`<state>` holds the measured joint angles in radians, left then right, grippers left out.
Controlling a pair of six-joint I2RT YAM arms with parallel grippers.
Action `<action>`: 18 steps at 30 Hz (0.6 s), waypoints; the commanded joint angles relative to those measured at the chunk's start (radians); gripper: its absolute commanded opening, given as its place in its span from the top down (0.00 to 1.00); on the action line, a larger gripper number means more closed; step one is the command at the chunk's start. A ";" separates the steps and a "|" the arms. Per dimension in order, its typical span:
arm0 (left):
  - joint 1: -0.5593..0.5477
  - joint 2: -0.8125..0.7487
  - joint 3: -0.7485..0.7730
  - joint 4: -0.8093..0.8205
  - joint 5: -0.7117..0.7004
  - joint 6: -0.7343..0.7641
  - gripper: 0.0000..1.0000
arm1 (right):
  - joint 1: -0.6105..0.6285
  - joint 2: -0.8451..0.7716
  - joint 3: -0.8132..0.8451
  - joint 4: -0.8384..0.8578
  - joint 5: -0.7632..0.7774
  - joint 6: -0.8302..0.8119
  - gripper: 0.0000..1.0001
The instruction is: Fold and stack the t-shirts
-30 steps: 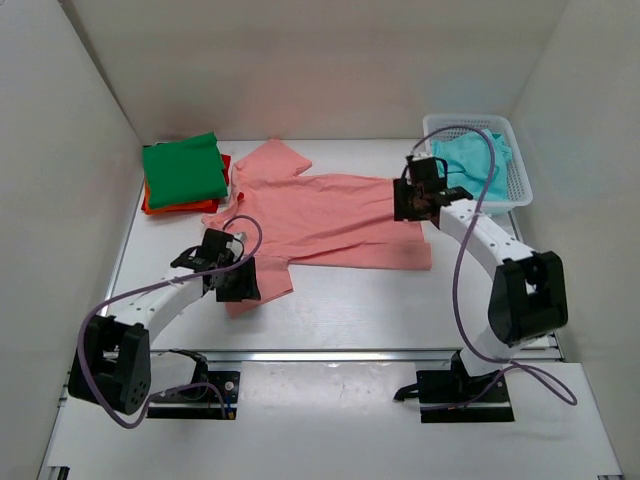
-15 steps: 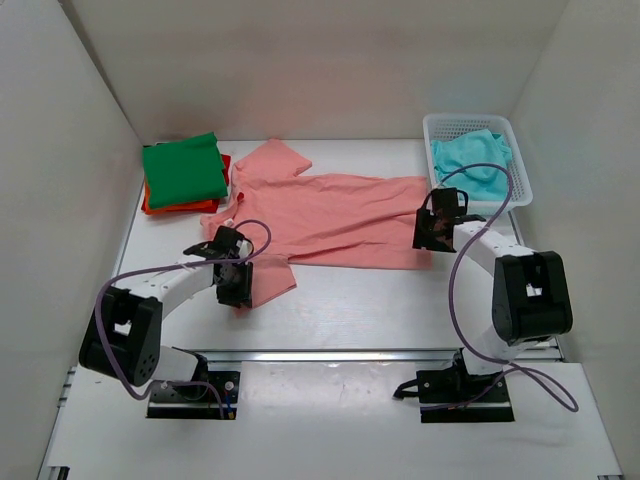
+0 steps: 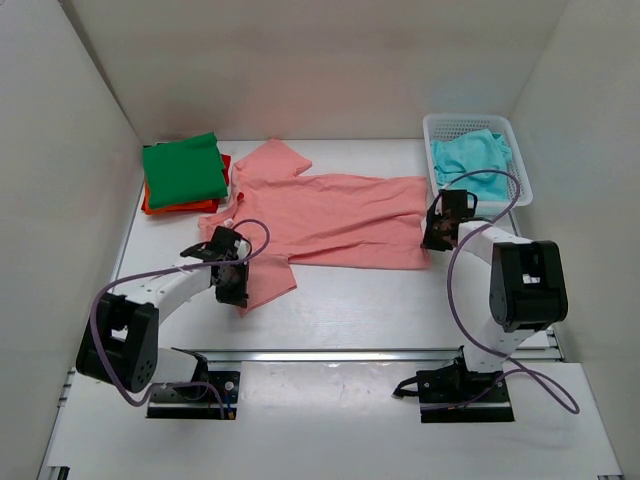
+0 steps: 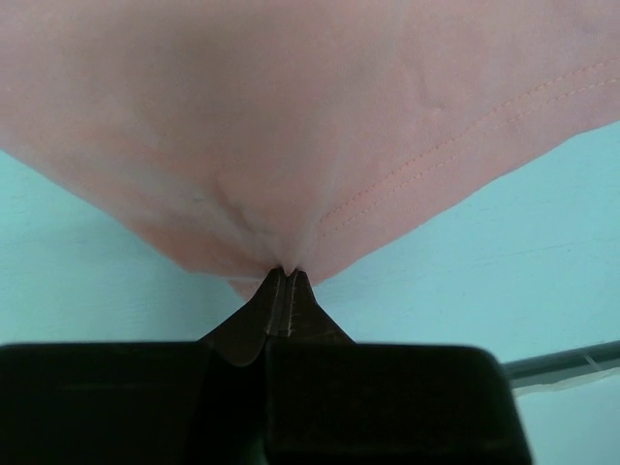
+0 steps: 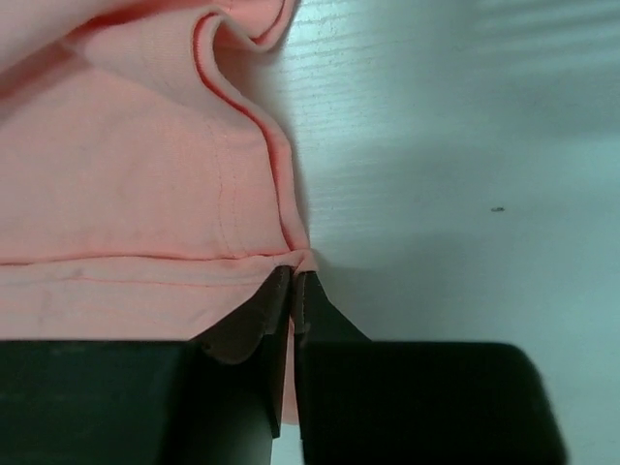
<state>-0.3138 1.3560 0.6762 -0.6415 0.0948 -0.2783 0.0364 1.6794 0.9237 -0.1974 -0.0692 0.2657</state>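
A salmon pink t-shirt (image 3: 330, 215) lies spread across the middle of the table, collar to the left. My left gripper (image 3: 238, 296) is shut on the tip of its near sleeve; the left wrist view has the pink cloth (image 4: 291, 116) pinched at the left gripper's (image 4: 289, 274) closed tips. My right gripper (image 3: 432, 239) is shut on the hem short of its near corner, where the folded edge of the cloth (image 5: 145, 194) enters the right gripper's (image 5: 294, 277) tips. A folded green t-shirt (image 3: 183, 168) lies on a folded orange-red one (image 3: 152, 207) at the back left. A turquoise t-shirt (image 3: 472, 163) is crumpled in the basket.
The white mesh basket (image 3: 521, 178) stands at the back right, just behind the right arm. White walls enclose the table on the left, back and right. Bare tabletop (image 3: 350, 300) lies between the shirt and the arm bases.
Both grippers have closed on the pink shirt. The right gripper came down and nearer onto the hem, short of its near corner; the left shifted slightly nearer onto the sleeve tip.
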 commanded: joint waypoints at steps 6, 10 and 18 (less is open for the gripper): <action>0.004 -0.144 0.152 -0.183 0.010 0.060 1.00 | 0.059 -0.239 -0.077 -0.088 0.045 -0.003 1.00; 0.022 -0.207 0.215 -0.267 0.005 0.088 1.00 | 0.105 -0.377 -0.120 -0.193 0.052 0.009 1.00; 0.055 -0.288 0.264 -0.379 0.022 0.128 1.00 | 0.187 -0.661 -0.243 -0.416 0.045 0.089 1.00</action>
<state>-0.2581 1.1023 0.9081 -0.9436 0.0975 -0.1791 0.2092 1.0821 0.7116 -0.4892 -0.0406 0.3134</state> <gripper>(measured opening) 0.014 0.017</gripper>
